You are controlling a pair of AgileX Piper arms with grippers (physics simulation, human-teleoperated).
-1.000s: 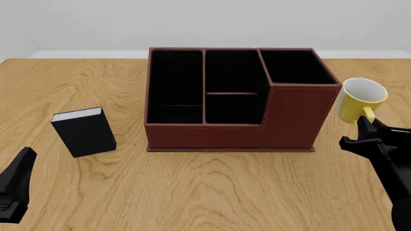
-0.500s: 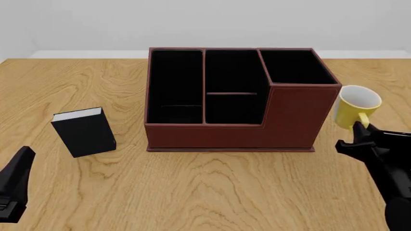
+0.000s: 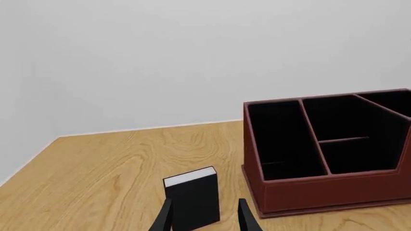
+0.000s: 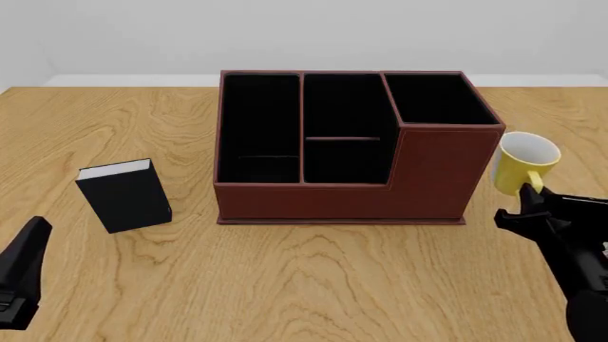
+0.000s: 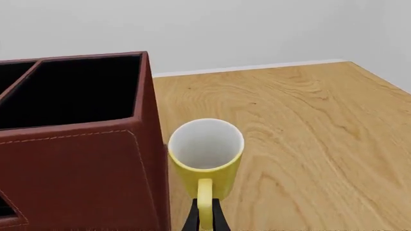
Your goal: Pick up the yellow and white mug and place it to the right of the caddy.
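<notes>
1. The caddy (image 4: 357,146) is unmoved.
2. The yellow and white mug (image 4: 523,164) has sunk lower, just beside the caddy's right wall (likely nearly placed).
3. The right gripper (image 5: 205,215) pinches its handle; the left gripper (image 3: 205,215) is spread.

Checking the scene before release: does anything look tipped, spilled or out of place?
Nothing stands out. The mug is upright right of the caddy, its handle pinched in the right gripper; whether it rests on the table is unclear. The book stands upright left of the caddy.
</notes>
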